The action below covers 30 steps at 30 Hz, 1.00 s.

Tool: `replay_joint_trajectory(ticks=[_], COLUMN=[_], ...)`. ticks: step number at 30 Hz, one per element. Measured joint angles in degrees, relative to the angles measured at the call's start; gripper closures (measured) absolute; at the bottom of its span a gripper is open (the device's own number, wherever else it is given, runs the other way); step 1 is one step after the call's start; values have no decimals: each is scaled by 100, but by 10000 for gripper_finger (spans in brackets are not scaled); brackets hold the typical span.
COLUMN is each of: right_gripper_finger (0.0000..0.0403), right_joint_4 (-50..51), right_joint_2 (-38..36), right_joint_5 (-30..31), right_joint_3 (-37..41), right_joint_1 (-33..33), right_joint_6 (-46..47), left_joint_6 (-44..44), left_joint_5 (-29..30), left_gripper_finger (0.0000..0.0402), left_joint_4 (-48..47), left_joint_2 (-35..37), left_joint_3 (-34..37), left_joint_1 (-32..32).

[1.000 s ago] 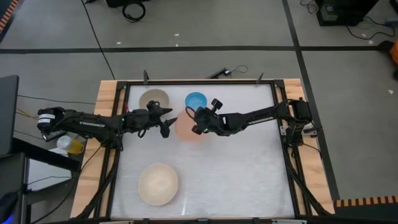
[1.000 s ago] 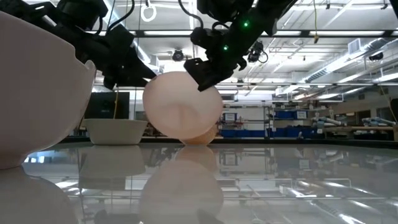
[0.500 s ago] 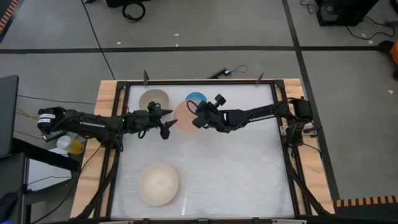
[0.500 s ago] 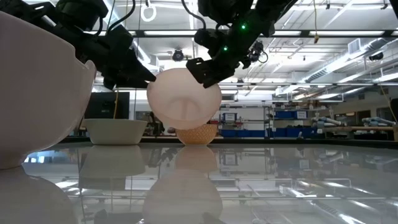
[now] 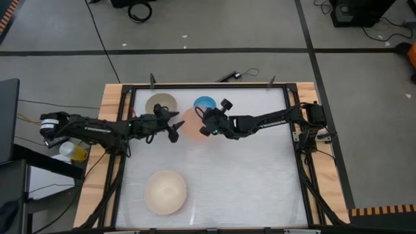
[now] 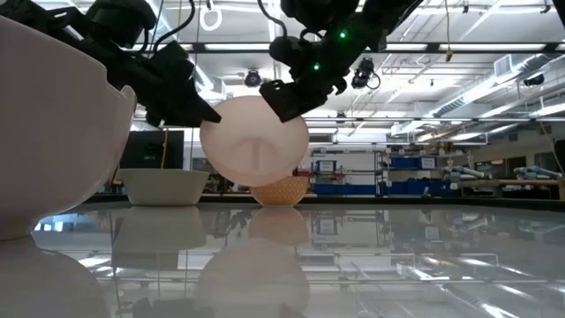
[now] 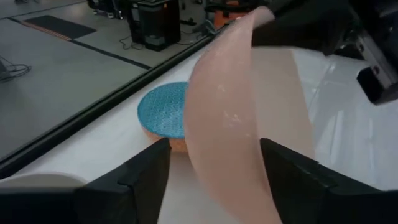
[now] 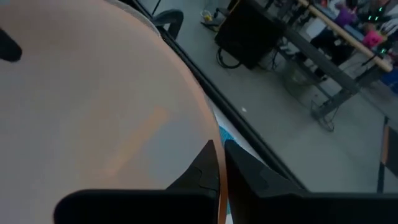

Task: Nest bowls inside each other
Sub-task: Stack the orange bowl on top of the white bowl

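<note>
Jaws of the left gripper (image 5: 173,127) are seen spread wide in the left wrist view, one finger (image 7: 140,180) to each side of the salmon bowl (image 5: 193,123); whether they touch it cannot be told, so no grip is claimed there. Jaws of the right gripper (image 5: 205,123) are pinched on the salmon bowl's rim, w/ the thin edge between the two fingertips in the right wrist view.

Progress, taken left to right across the table in the high view:

- Cream bowl (image 5: 165,192), the largest: sits alone near the front edge, left of centre, well apart from the rest. Nothing is seen inside it. Judged untouched.
- Grey-beige bowl (image 5: 160,103): upright at the back left, empty as far as can be seen, just behind the left arm.
- Salmon bowl: held off the table by the right gripper, tilted nearly on edge, approx. between the two grippers. In the low view its underside (image 6: 255,149) faces the camera w/ the blue bowl's orange outside seen just below it.
- Blue bowl (image 5: 205,103): at the back, just beyond the salmon bowl. In the left wrist view it appears upright. The orange-tinted band under its edge is its outer wall.

Judgement: no nesting is seen done yet; all four bowls are still separate. Only the first lift is under way. Still left: salmon into cream, grey-beige into salmon, blue put in last. Task is judged early, w/ most work remaining.
</note>
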State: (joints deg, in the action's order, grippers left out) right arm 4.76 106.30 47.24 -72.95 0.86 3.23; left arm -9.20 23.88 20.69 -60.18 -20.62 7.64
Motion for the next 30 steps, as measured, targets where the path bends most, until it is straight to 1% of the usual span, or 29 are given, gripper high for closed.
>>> replay_joint_trajectory(ticks=[4,7,12,13,16,19,21,25,28,30], right_gripper_finger=[375,364,338,331,307,279,261,235,226,224], right_joint_4=[-215,-295,-375,-385,-316,-209,-84,342,871,1056], right_joint_2=[2,2,-23,-58,-250,-579,-866,-1383,-1665,-1803], right_joint_5=[-19,-104,-169,-188,-338,-679,-861,-952,-948,-946], right_joint_3=[2,2,2,1,-2,0,7,7,8,121], right_joint_1=[-67,-105,-244,-280,-382,-467,-502,-502,-450,-426], right_joint_6=[-244,-364,-394,-401,-408,-376,-322,-82,228,490], left_joint_6=[44,72,115,128,134,140,177,150,120,85], left_joint_5=[-13,45,383,419,416,463,469,441,475,462], left_gripper_finger=[216,272,375,386,390,394,398,400,400,400], left_joint_4=[29,29,-134,-199,-255,-320,-679,-1871,-3072,-3725], left_joint_2=[7,7,4,12,61,61,62,66,61,64], left_joint_3=[0,0,2,2,-8,-17,-119,-665,-1176,-1515], left_joint_1=[-2,2,19,17,26,31,22,7,-115,-278])
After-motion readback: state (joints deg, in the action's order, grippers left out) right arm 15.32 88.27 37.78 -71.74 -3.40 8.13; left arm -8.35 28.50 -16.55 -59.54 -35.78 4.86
